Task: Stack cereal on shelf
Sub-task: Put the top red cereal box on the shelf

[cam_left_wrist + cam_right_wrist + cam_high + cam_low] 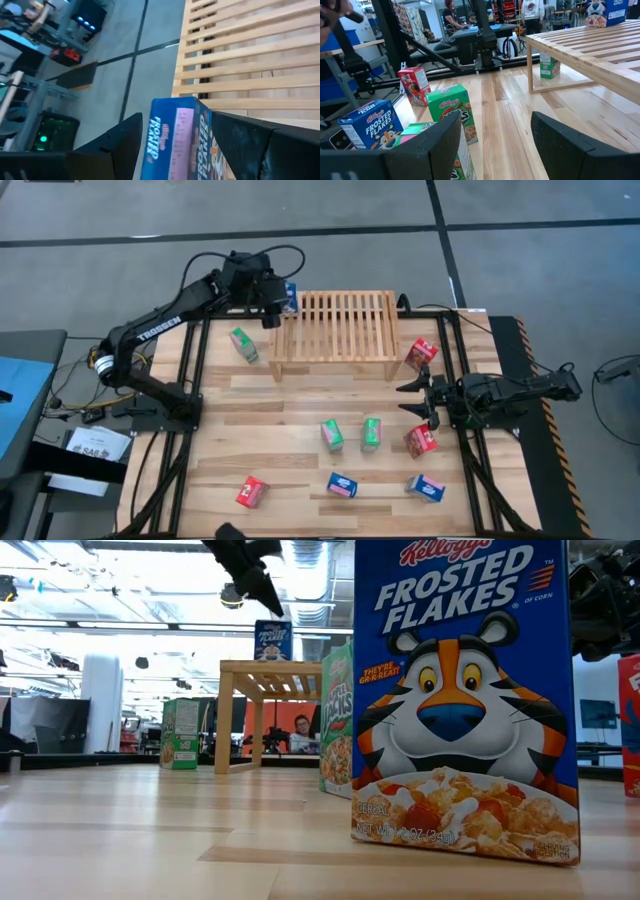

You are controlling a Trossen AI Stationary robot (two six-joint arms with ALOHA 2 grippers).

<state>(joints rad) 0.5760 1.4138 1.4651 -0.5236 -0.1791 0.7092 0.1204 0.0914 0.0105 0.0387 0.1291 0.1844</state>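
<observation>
My left gripper (274,302) is part open and has let go of a blue cereal box (290,300) that stands on the far left corner of the wooden slatted shelf (335,330). In the low view this blue box (272,640) sits upright on the shelf (262,670). Other cereal boxes stand on the table: a green one (243,345) left of the shelf, a red one (421,353) at its right, and several more in front. My right gripper (415,398) waits open at the right edge, holding nothing. My left gripper holds its two fingers open, just off the blue box's upper end (177,125). The fingers slant down from the table's left. The box stands upright below them, resting on the shelf.
In front of the shelf stand two green boxes (332,435) (371,433), a red one (421,442) close to my right gripper, another red one (251,492), and two blue ones (342,485) (427,488). Black frame rails (190,360) run along both table sides.
</observation>
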